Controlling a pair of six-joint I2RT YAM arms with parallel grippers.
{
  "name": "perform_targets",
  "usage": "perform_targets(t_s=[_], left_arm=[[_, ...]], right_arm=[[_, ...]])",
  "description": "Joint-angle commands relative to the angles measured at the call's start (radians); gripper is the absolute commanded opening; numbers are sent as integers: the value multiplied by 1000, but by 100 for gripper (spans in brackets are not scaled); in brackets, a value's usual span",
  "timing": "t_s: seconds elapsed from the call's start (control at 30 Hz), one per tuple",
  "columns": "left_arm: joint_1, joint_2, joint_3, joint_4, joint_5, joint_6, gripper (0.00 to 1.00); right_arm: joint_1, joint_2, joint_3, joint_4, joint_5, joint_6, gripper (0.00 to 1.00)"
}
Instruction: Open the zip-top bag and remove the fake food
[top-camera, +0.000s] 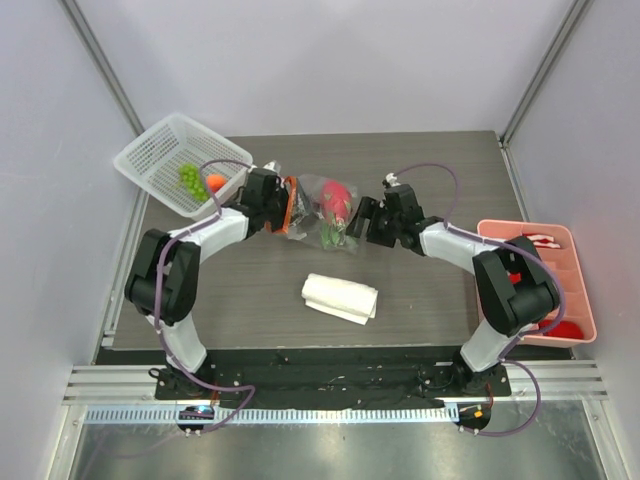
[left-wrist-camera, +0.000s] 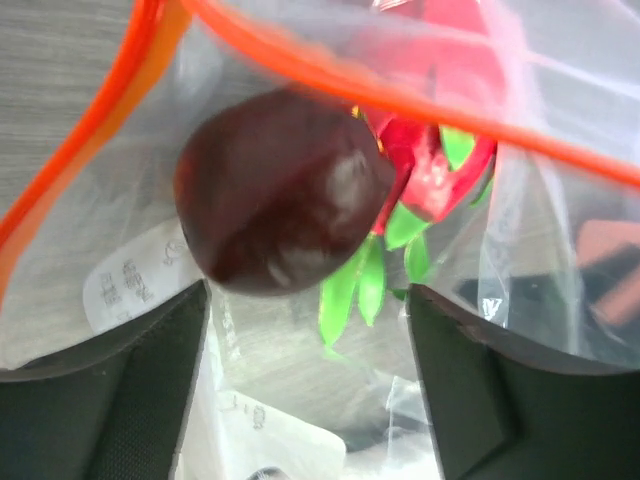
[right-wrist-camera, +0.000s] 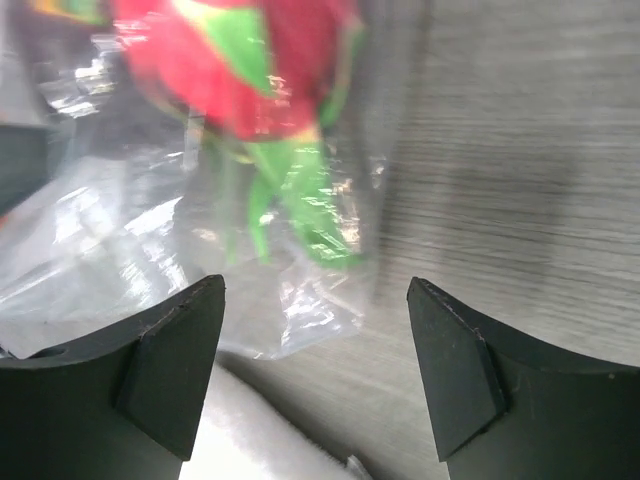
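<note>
The zip-top bag (top-camera: 318, 212) lies at mid-table, clear and crinkled, its orange-red zipper strip (left-wrist-camera: 300, 65) facing my left gripper. Through the plastic I see a dark purple fruit (left-wrist-camera: 280, 190), a red-pink dragon fruit (left-wrist-camera: 440, 150) and green leaves (left-wrist-camera: 365, 285). My left gripper (left-wrist-camera: 308, 300) stands open at the bag's zipper end, with loose film between its fingers and the purple fruit just ahead. My right gripper (right-wrist-camera: 315, 300) is open at the bag's other end, the bag's corner (right-wrist-camera: 300, 300) between its fingers, the dragon fruit (right-wrist-camera: 230, 70) beyond.
A white mesh basket (top-camera: 150, 155) at the back left holds green grapes (top-camera: 188, 178) and a small orange (top-camera: 215, 182). A folded white cloth (top-camera: 340, 297) lies in front of the bag. A pink divided tray (top-camera: 570, 290) sits at the right edge.
</note>
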Motion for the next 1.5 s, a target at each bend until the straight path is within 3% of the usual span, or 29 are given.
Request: perform_targets(t_s=[0.0,0.17,0.4,0.87,0.9,0.93,1.03,1.27,1.3,1.47], left_arm=[[5,82,115,-19,25,54,85],[5,143,163,-8,-11,150,86],[4,197,204,29,-35,117,93],[1,192,148,3,60,109,87],[2,197,151,0,60,109,84],[2,203,157,-7,61,108,71],[2,199,146,6,101,80,44],[1,110,82,91,178,-6,13],[2,85,71,107,192,-18,5],[2,42,43,122,215,-50,0]], right_arm=[[27,-99,89,-71,58,-58,80],[27,-126,89,-76,55,-63,81],[27,-113,88,-77,57,-61,81],[31,-122,79,-71,46,-55,81],[36,-122,82,-71,47,-52,81],[43,-127,85,-74,55,-57,81],[53,-159,105,-115,102,-78,82],[106,-146,229,-185,96,-81,87],[108,-136,238,-185,93,-75,87],[97,-121,182,-197,148,-58,87]])
